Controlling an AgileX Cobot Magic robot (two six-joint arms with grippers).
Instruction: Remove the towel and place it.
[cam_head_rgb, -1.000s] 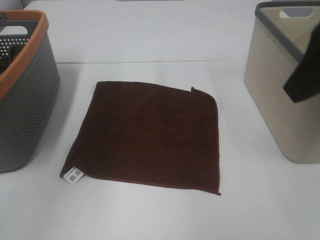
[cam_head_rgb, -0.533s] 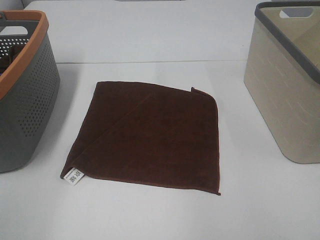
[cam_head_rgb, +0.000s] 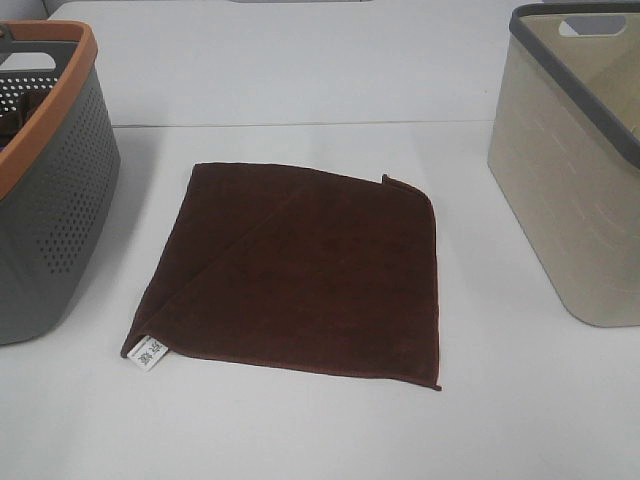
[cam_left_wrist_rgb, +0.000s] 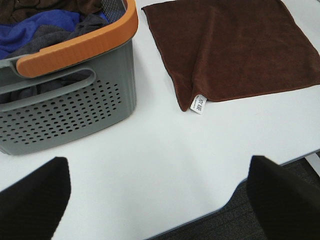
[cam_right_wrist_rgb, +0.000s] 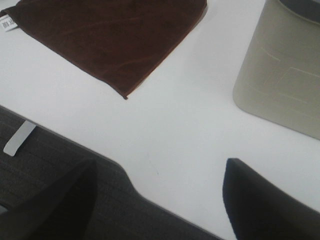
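desk (cam_head_rgb: 330, 90) is white and mostly bare, so the cloth has room to lie flat; grey basket (cam_head_rgb: 45, 190) with the orange rim sits left of the towel, near but not touching; left wrist view shows it holding blue and dark laundry, so it reads as the source bin; beige basket (cam_head_rgb: 570, 190) sits right of the towel, well apart, interior not visible enough to say what's in it; towel (cam_head_rgb: 300, 275) lies spread on the desk between the two baskets, one layer folded over along a diagonal crease, white tag (cam_head_rgb: 149, 352) at the corner nearest the grey basket; it looks deposited, nothing pinning it; left claw (cam_left_wrist_rgb: 160, 200) hangs off the desk edge, fingers spread wide, holding nothing; right claw (cam_right_wrist_rgb: 160, 200) same, spread and empty, beyond the towel's near corner; neither shows in the high view, so both sit clear of the towel; judgement: placing looks done, arms parked.
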